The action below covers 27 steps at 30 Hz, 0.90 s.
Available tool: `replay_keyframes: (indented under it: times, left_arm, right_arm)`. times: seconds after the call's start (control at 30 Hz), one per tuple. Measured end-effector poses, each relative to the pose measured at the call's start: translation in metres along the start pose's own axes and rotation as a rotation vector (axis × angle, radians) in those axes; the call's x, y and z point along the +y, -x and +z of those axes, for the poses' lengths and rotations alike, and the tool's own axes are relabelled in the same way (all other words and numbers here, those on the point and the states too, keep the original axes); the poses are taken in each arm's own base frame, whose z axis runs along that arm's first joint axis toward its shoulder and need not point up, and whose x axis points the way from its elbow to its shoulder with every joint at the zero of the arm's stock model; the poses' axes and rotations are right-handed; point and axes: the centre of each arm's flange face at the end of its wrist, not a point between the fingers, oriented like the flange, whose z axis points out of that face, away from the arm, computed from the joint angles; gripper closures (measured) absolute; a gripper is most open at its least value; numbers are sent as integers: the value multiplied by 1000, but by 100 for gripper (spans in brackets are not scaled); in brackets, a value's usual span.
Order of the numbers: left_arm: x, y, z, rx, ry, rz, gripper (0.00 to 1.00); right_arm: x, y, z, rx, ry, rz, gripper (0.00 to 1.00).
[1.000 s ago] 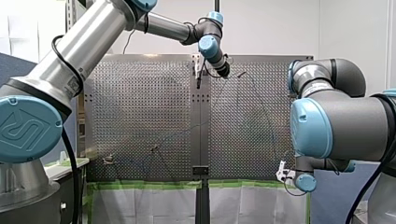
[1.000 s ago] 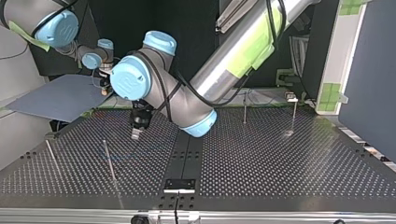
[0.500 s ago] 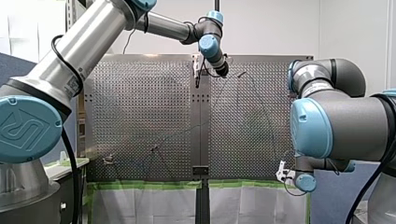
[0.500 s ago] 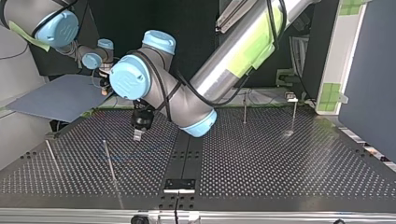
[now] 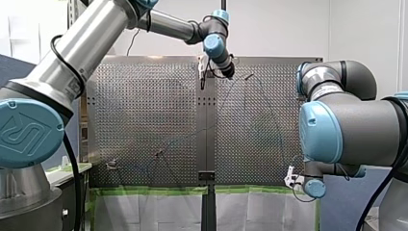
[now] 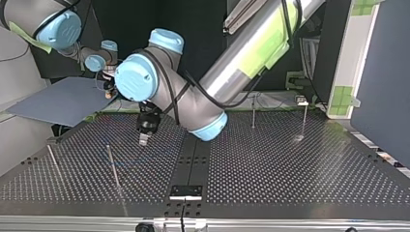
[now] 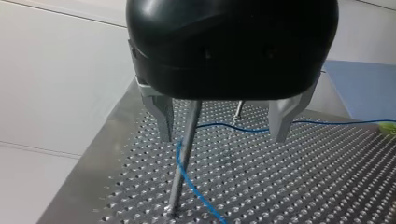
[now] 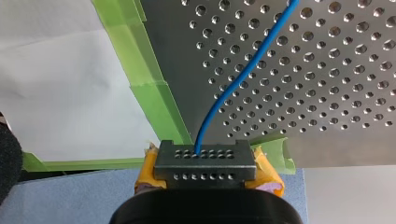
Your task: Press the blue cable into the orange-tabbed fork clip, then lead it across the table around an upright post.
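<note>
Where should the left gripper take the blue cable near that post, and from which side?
Probably the thin blue cable, on its stretch beside the foot of the upright metal post, from straight above. That part runs crosswise to the closing line of my open left gripper, so its fingers can straddle it. The farther stretch runs along that line and would likely slip through.

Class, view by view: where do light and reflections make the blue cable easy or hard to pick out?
Right wrist view: the blue cable is plain against the evenly lit table. Left wrist view: plain too, beside the post. Front view: the table's grey sheen leaves it a faint line. Top view: the table is dark, so it barely shows.
</note>
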Motion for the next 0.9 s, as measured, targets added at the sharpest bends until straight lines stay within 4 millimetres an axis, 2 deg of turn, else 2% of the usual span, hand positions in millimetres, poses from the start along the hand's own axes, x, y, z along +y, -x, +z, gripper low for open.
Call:
replay_keyframes:
  times: [0.17,0.7,0.9]
  left_arm:
    - [17,13,-5,-40,6,-27,1]
    - [91,55,-13,-170,-17,-184,1]
    - [98,66,-27,-215,-49,-243,1]
  right_arm:
    - [0,0,0,0,0,-1,100]
    - [0,0,0,-3,0,-8,100]
    - [-2,1,-1,-5,-1,-9,100]
